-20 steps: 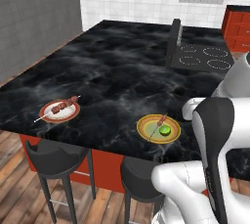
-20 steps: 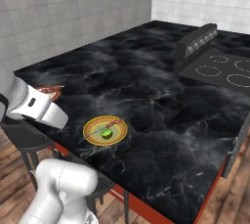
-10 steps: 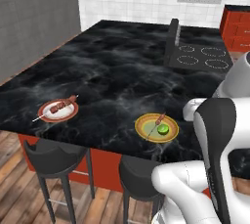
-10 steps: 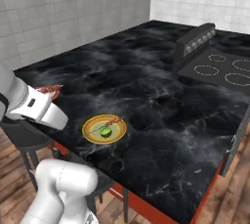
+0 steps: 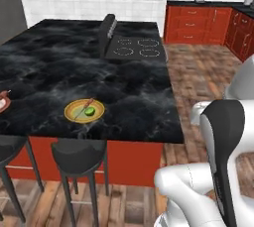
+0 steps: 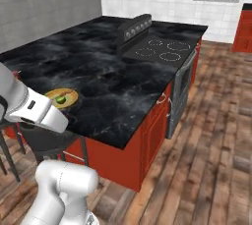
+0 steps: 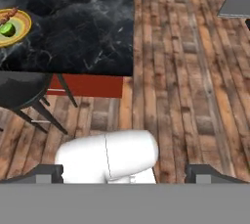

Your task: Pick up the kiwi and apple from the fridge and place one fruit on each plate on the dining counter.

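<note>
Fingers (image 7: 125, 171) spread wide, holding nothing, over wooden floor (image 7: 195, 71); kiwi (image 7: 7, 29) on yellow-rimmed plate (image 7: 19, 34), far upper left on worktop (image 7: 83, 17).

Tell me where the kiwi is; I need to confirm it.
The kiwi sits on the yellow-rimmed plate near the counter's front edge, above a stool, in the left base view.

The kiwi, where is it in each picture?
Left base view: the kiwi sits on the yellow plate, left of centre, near the counter's front edge.
Right base view: the kiwi is at the left, on the same plate, just above the white arm.
Hand view: the kiwi is in the top left corner, on the plate.
Shared landmark: the yellow plate.
</note>
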